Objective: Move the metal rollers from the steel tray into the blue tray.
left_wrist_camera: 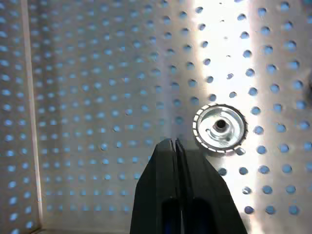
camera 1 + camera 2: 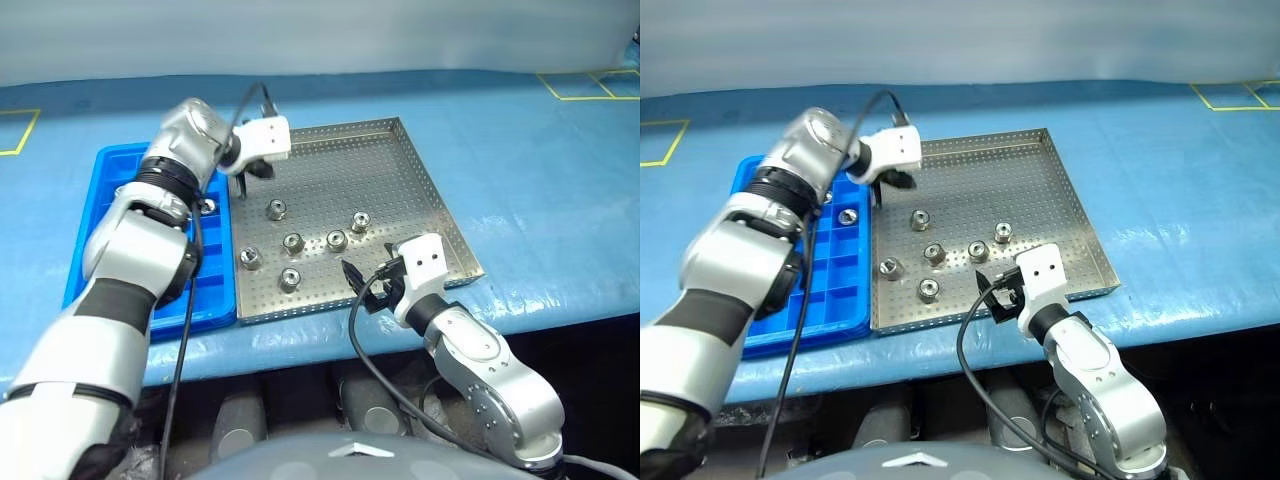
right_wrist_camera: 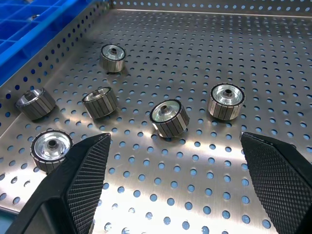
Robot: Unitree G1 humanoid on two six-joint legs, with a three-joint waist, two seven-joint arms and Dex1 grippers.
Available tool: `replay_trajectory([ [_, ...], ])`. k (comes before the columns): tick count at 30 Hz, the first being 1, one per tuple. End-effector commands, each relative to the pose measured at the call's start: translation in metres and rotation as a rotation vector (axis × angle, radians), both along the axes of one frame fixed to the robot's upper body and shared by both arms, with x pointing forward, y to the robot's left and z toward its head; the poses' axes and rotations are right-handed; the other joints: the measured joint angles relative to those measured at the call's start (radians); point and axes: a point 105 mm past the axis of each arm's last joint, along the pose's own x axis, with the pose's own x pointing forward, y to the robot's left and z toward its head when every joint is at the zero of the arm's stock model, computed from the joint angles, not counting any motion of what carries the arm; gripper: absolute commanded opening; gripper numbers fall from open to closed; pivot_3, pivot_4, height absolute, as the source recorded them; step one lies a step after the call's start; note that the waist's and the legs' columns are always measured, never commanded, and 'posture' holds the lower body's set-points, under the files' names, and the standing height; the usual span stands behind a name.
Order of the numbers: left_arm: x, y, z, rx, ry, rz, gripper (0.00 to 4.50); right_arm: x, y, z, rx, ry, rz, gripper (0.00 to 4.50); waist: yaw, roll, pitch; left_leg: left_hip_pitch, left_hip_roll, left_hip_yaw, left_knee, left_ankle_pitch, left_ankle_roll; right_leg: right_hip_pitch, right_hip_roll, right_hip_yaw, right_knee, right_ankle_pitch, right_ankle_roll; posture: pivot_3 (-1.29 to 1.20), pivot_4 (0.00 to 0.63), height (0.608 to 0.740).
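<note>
Several metal rollers (image 2: 294,243) lie loose in the near half of the steel tray (image 2: 340,165), and in the right wrist view they (image 3: 169,117) sit just beyond my fingers. Two more rollers rest in compartments of the blue tray (image 2: 110,190), which lies along the steel tray's left side. My left gripper (image 2: 252,172) hangs over the steel tray's far left part, shut with nothing between its fingers (image 1: 168,190); a single roller (image 1: 220,129) lies beside their tip. At the steel tray's near rim my right gripper (image 2: 365,285) stands open and empty.
Both trays sit on a blue table cover (image 2: 540,180) with yellow tape marks at the far right (image 2: 590,85) and far left (image 2: 15,130). The table's front edge runs just below the trays. A black cable (image 2: 185,330) hangs along my left arm.
</note>
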Motion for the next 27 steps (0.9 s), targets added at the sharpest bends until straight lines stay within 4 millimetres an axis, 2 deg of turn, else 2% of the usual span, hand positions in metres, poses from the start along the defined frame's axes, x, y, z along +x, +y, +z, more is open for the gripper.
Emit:
replay_trajectory([
  [1,0.002,0.023,0.021,-0.145,-0.092,0.109,0.02,0.002,0.004,0.01,0.01,-0.039,0.029,4.5,0.003,0.001,0.0,0.001,0.0,0.001,-0.001,0.0,0.0,0.0,0.0,0.001,0.001,0.0,0.0,-0.05,0.15,0.74],
  [5,-0.014,0.034,0.001,-0.16,-0.023,0.107,0.02,0.006,0.009,0.01,0.012,-0.031,0.07,4.5,0.027,0.001,-0.001,0.003,0.0,0.0,0.0,0.0,0.0,0.001,0.0,0.0,0.004,-0.001,-0.001,0.0,0.15,0.74],
  [8,-0.034,0.028,-0.016,-0.122,0.085,0.007,0.58,0.008,0.012,0.01,0.002,-0.032,0.09,4.5,0.053,0.0,0.0,0.002,0.0,0.0,0.002,0.001,-0.001,0.001,0.0,0.0,0.004,0.0,0.0,0.01,0.15,0.74],
  [11,-0.045,0.019,-0.024,-0.087,0.169,-0.073,1.6,0.01,0.013,0.01,-0.001,-0.033,0.097,4.5,0.082,0.0,0.0,0.001,-0.001,0.0,0.003,0.001,-0.001,0.001,-0.001,-0.001,0.004,0.0,0.0,0.02,0.15,0.74],
  [16,-0.035,-0.007,-0.023,-0.052,0.161,-0.124,3.17,0.009,0.012,0.01,-0.001,-0.038,0.082,4.5,0.103,0.0,0.0,0.001,-0.001,0.0,0.005,0.001,-0.001,0.002,-0.001,-0.001,0.004,0.0,0.0,-0.03,0.15,0.74],
  [22,-0.03,-0.036,-0.033,0.022,0.186,-0.191,3.17,0.006,0.006,0.009,0.0,-0.04,0.036,4.5,0.082,0.0,0.0,0.001,-0.002,0.0,0.005,0.001,-0.001,0.002,-0.001,0.0,0.002,0.001,0.001,-0.09,0.15,0.74],
  [27,-0.03,-0.048,-0.047,0.085,0.214,-0.211,3.17,0.004,0.004,0.009,0.003,-0.043,0.009,4.5,0.05,0.0,0.0,0.001,-0.002,0.0,0.005,0.001,-0.001,0.002,0.0,0.001,0.003,0.001,0.001,-0.13,0.15,0.74],
])
